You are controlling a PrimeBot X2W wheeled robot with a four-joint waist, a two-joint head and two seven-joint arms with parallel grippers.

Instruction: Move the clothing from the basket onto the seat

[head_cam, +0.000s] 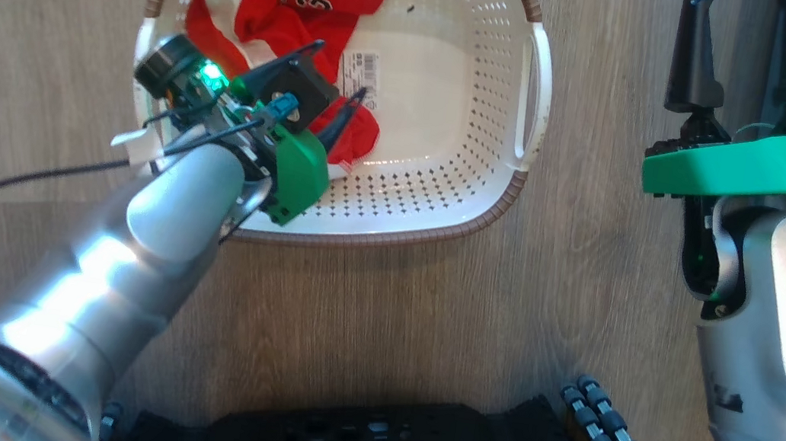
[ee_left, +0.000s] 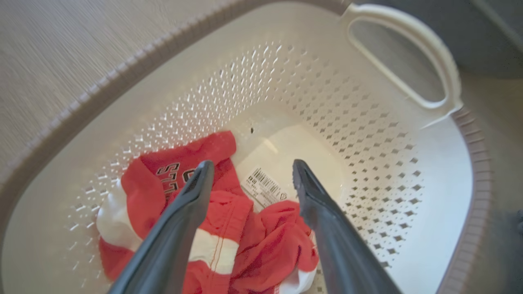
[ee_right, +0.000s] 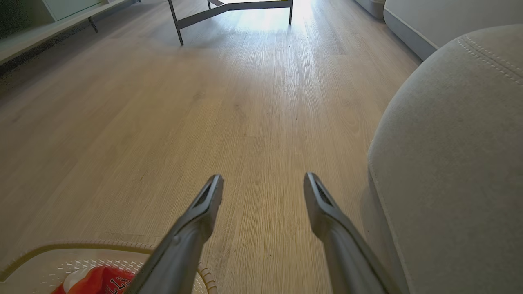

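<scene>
The cream basket (head_cam: 441,204) with a brown rim stands on the wood floor. The red clothing (head_cam: 300,4) with white stripes lies bunched against its left side, beside a paper label (head_cam: 360,73). My left gripper (head_cam: 344,67) hangs open inside the basket, just over the clothing (ee_left: 229,212) and holding nothing. In the left wrist view the left gripper (ee_left: 252,165) has one finger on each side of a red fold. My right gripper (ee_right: 263,177) is open and empty over bare floor, next to the grey seat (ee_right: 449,143). The basket's rim (ee_right: 49,247) shows at its lower left.
My dark wheeled base (head_cam: 370,440) sits just below the basket. A metal-legged table (ee_right: 229,8) and a low shelf (ee_right: 41,28) stand far across the wood floor (ee_right: 204,102). The basket's handle (ee_left: 408,53) faces the right arm's side.
</scene>
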